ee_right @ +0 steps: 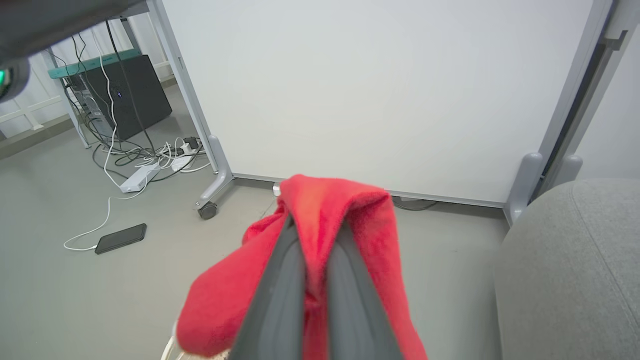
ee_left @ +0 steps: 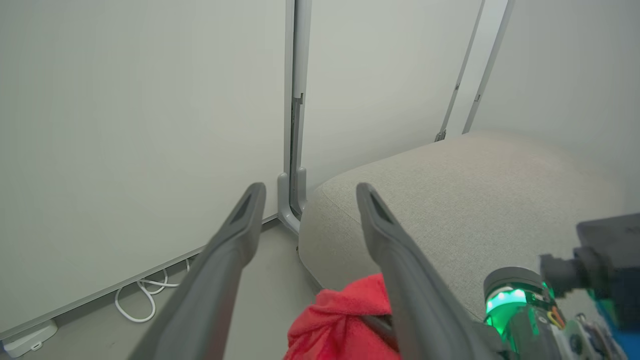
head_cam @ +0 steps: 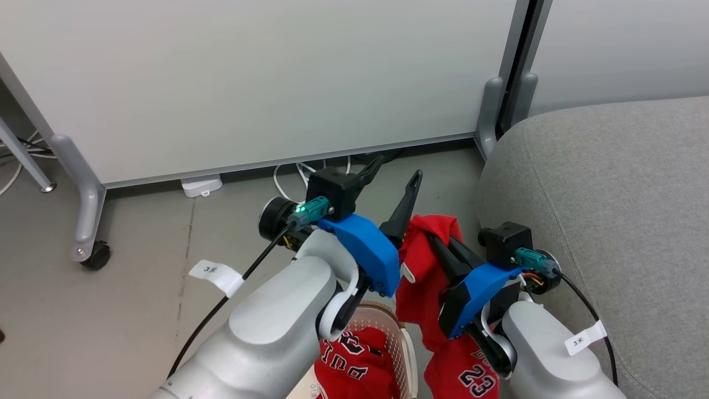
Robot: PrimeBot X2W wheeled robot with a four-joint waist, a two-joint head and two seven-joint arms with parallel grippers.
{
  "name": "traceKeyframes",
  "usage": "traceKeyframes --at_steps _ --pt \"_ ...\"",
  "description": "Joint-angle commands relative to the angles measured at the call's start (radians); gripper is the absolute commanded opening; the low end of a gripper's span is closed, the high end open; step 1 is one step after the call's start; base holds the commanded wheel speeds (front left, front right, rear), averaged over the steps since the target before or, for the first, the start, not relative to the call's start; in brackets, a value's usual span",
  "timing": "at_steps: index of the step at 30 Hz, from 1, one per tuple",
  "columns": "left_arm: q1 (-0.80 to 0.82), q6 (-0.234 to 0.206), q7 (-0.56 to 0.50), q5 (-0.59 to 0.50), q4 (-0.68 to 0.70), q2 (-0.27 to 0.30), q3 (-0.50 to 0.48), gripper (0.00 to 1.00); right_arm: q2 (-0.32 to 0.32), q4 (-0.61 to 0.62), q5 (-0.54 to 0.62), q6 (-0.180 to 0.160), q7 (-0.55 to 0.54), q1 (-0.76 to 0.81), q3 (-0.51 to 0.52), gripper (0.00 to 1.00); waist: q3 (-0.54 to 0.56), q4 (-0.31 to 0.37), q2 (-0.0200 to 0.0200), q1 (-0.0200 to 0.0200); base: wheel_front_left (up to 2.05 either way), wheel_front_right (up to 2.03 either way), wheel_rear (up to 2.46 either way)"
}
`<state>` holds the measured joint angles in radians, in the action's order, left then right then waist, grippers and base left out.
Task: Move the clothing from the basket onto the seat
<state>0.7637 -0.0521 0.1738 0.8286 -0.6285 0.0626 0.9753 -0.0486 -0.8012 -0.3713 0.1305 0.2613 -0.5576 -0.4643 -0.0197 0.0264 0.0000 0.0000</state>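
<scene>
Pale left forearm [head_cam: 277,327] and right forearm [head_cam: 548,354] rise from the bottom edge of the head view. Left gripper [head_cam: 396,169], centre frame, stands with its fingers spread wide and holds nothing. Right gripper [head_cam: 443,249], lower right of centre, is closed on a red garment [head_cam: 421,288], which drapes over its fingers and hangs beside the basket [head_cam: 388,324] at the bottom edge. A second red garment [head_cam: 354,360] lies inside the basket. Seat [head_cam: 609,210], at right, carries no clothing where it is visible.

Progress, as judged: one piece is lifted but not delivered and the other is untouched, so both placements remain.

Clearance: the seat's rounded edge lies just right of the right gripper, with broad bare cushion beyond. Partition panel [head_cam: 277,83] spans the top, and its foot [head_cam: 490,111] stands near the seat's corner. Open floor [head_cam: 138,266] lies at left, with cables [head_cam: 299,172] under the panel. The left gripper's nearer finger stands close beside the hanging cloth, a possible snag.
</scene>
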Motion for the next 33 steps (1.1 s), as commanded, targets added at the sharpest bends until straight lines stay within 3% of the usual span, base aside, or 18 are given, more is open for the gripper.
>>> traceKeyframes --at_steps 1,13,24,33 --pt "-0.008 0.004 0.011 0.000 -0.001 0.010 -0.005 1.00 -0.003 0.007 0.003 0.001 0.006 0.010 0.005 0.00 0.000 0.000 0.0000 0.0000 0.00 0.00 0.00" --pt "-0.157 0.033 0.091 -0.038 0.080 0.101 -0.072 1.00 -0.003 0.082 0.040 0.001 0.005 0.057 0.039 0.00 0.006 0.015 0.0000 0.0000 0.00 0.00 0.00" --pt "-0.432 0.071 0.092 -0.248 0.275 0.170 -0.341 1.00 -0.003 0.175 0.088 0.001 0.001 0.102 0.048 0.00 -0.006 0.057 0.0000 0.0000 0.00 0.00 0.00" --pt "-0.577 0.109 0.093 -0.390 0.345 0.158 -0.522 1.00 -0.003 0.269 0.122 0.001 -0.024 0.161 0.099 0.00 -0.017 0.078 0.0000 0.0000 0.00 0.00 0.00"
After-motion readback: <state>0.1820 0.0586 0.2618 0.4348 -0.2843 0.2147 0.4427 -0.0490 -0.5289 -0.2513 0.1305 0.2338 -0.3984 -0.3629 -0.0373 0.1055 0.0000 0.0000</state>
